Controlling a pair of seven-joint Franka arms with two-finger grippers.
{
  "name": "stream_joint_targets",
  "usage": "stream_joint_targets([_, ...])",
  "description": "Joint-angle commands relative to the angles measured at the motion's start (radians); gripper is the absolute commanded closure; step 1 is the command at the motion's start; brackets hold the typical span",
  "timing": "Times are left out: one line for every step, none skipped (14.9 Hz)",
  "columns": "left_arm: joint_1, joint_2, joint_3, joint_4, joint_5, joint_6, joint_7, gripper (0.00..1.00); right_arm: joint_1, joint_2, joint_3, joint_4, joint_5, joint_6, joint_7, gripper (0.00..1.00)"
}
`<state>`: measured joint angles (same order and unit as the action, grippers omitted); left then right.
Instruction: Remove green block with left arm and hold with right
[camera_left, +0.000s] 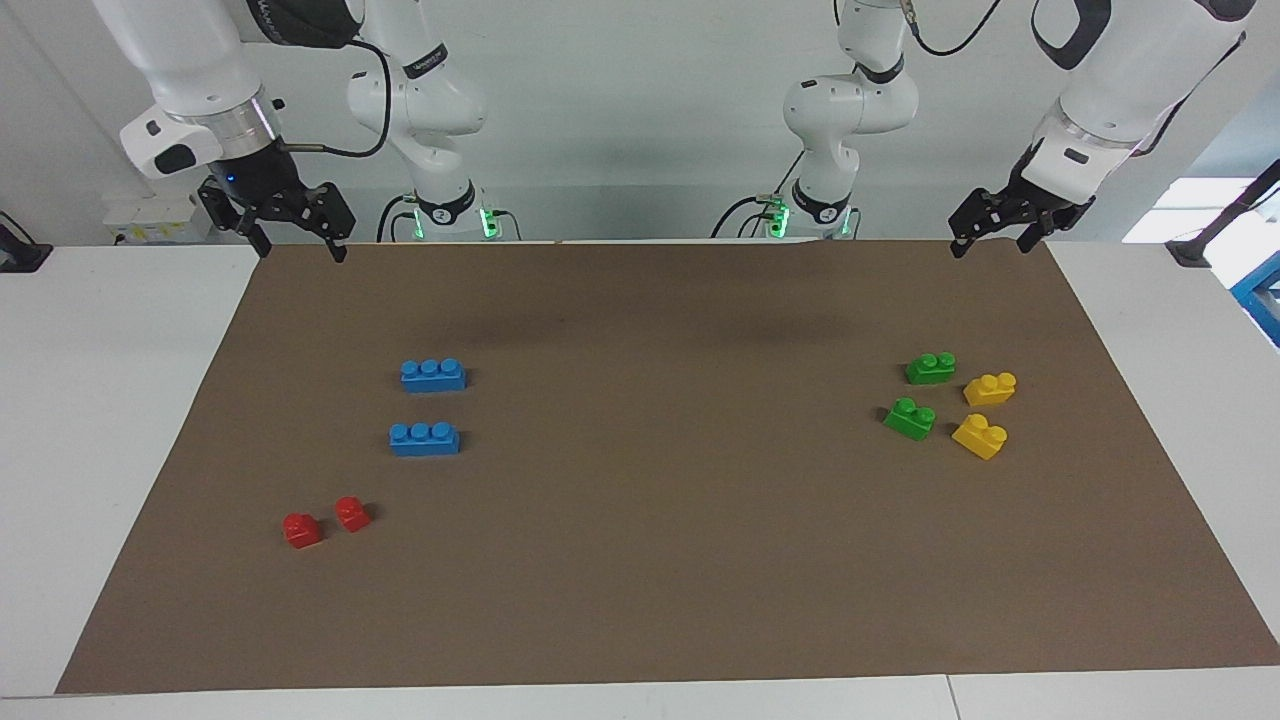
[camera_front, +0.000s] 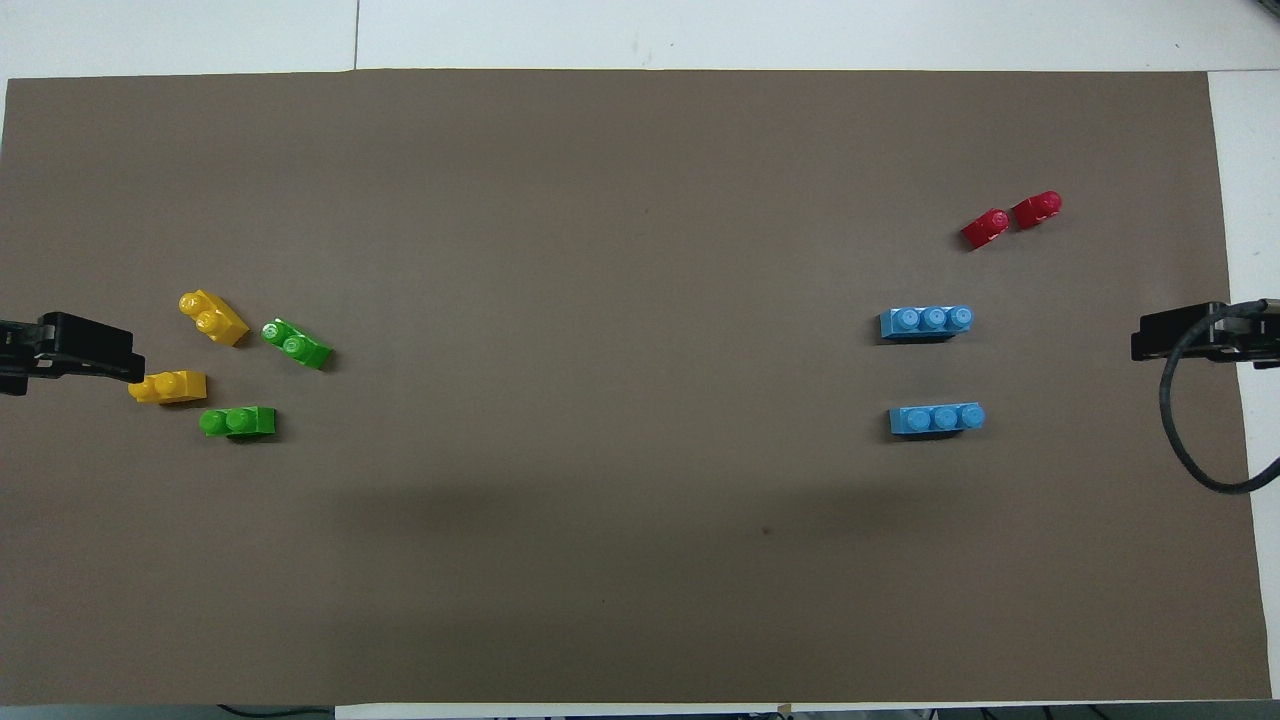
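Two bright green two-stud blocks lie on the brown mat toward the left arm's end. One green block (camera_left: 930, 368) (camera_front: 240, 422) is nearer to the robots. The second green block (camera_left: 910, 418) (camera_front: 296, 344) is farther from them. Both stand free, apart from each other. My left gripper (camera_left: 992, 243) (camera_front: 128, 362) hangs open and empty, raised over the mat's edge at the left arm's end, well apart from the green blocks. My right gripper (camera_left: 300, 245) (camera_front: 1145, 340) hangs open and empty, raised over the mat's edge at the right arm's end.
Two yellow two-stud bricks (camera_left: 990, 388) (camera_left: 980, 436) lie beside the green blocks, toward the mat's end. Two blue three-stud bricks (camera_left: 432, 375) (camera_left: 425, 438) and two small red bricks (camera_left: 302, 530) (camera_left: 352, 513) lie toward the right arm's end. The brown mat (camera_left: 660, 560) covers the white table.
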<state>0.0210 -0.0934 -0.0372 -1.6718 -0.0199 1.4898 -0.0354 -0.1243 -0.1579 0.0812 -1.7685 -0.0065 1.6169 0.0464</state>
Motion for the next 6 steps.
stream_joint_targets([0.016,0.011,-0.004,0.032,-0.017,-0.034,0.020,0.00,-0.008,-0.017,0.005,-0.025,-0.024,0.021,-0.049,0.00])
stream_joint_targets([0.016,0.008,-0.004,0.032,-0.017,-0.034,0.020,0.00,-0.008,-0.018,0.005,-0.026,-0.024,0.020,-0.051,0.00])
stream_joint_targets([0.016,0.004,-0.006,0.032,-0.015,-0.033,0.020,0.00,-0.008,-0.019,0.005,-0.026,-0.024,0.020,-0.057,0.00])
stream_joint_targets([0.017,0.001,-0.007,0.032,-0.015,-0.033,0.023,0.00,-0.008,-0.019,0.005,-0.028,-0.023,0.020,-0.069,0.00])
stream_joint_targets([0.017,0.000,-0.009,0.032,-0.015,-0.031,0.023,0.00,-0.008,-0.020,0.005,-0.029,-0.023,0.020,-0.069,0.00])
stream_joint_targets([0.017,-0.002,-0.010,0.032,-0.015,-0.031,0.025,0.00,-0.008,-0.020,0.006,-0.029,-0.023,0.020,-0.071,0.00])
